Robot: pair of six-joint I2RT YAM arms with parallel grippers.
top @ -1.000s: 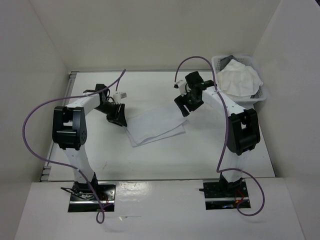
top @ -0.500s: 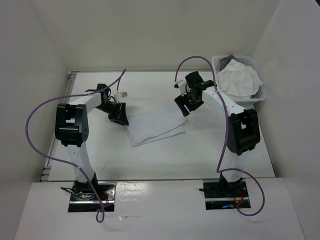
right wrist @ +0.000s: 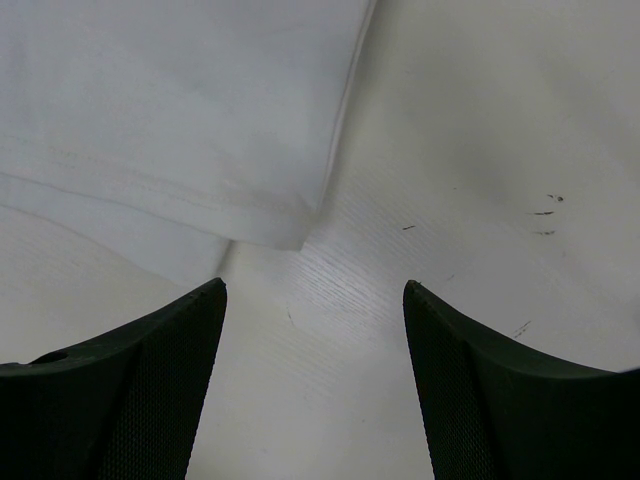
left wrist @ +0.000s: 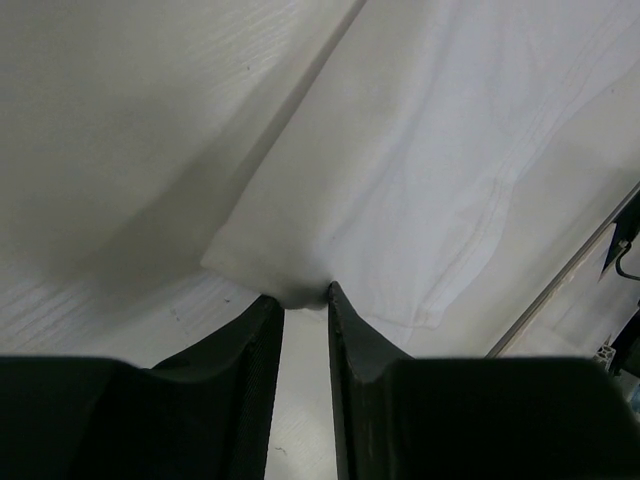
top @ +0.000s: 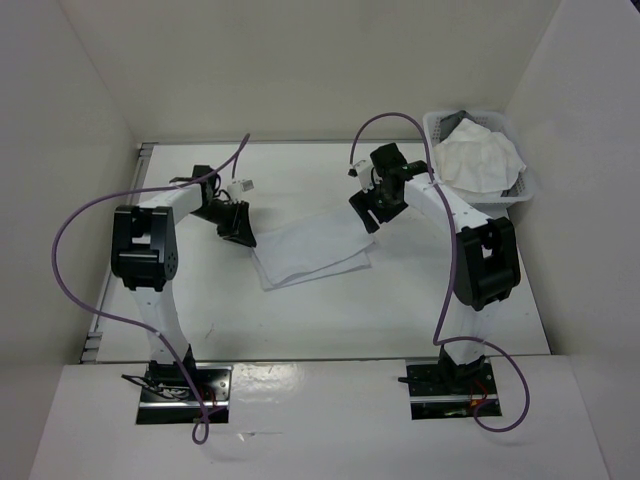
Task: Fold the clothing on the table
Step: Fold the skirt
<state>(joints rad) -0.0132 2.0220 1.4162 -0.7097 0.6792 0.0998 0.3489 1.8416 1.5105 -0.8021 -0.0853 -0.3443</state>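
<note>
Since a second ago the left gripper [top: 240, 228] has crept a little toward 12 o'clock along the clothing's edge and its jaws have drawn closer together; the right arm has not shifted. From the top view the clothing [top: 312, 250] lies flat near the middle of the table [top: 300, 330], a white layered rectangle turned slightly askew, with a lower layer showing along its 6 o'clock edge.

The left gripper sits at the cloth's 10 o'clock corner. In the left wrist view its two dark fingertips [left wrist: 268, 305] stand close together, with the corner of the clothing [left wrist: 400, 180] gathered into a small shadowed pucker between them, as the claw is closing on that corner. A stitched hem runs along the cloth toward 4 o'clock in that view.

The right gripper [top: 370, 215] hangs over the cloth's 1 o'clock corner. In the right wrist view its fingers [right wrist: 150, 380] stand wide apart and hold nothing; the folded corner of the clothing [right wrist: 170, 110] lies at 11 o'clock from the gap, on bare tabletop.

A white lattice basket [top: 528, 188] stands at the table's 2 o'clock corner with crumpled white fabric [top: 480, 155] heaped in it.
</note>
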